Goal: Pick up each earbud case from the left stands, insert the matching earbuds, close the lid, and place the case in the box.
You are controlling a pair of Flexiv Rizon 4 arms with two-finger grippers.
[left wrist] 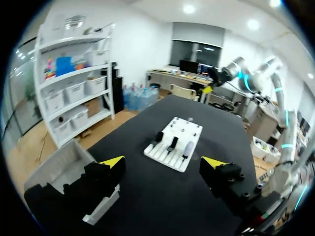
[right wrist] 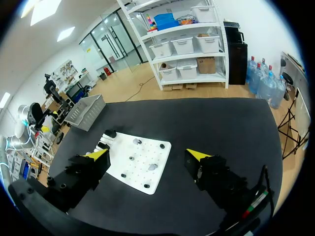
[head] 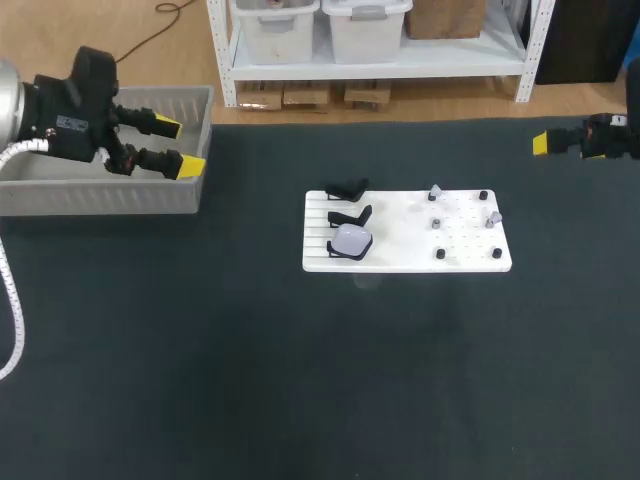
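A white board lies mid-table. Its left side carries three black stands: two bare, the nearest holding a pale, lid-shut earbud case. Small earbuds and black pegs sit on its right half. My left gripper hangs open and empty over the grey box at the far left. At the far right edge my right gripper is open and empty too. From the left wrist, the gripper faces the board and case. The right wrist's gripper hovers above the bare table beside the board.
The grey box is an open-topped bin with raised walls at the table's back left corner, also visible in the right wrist view. Dark table cloth surrounds the board on all sides.
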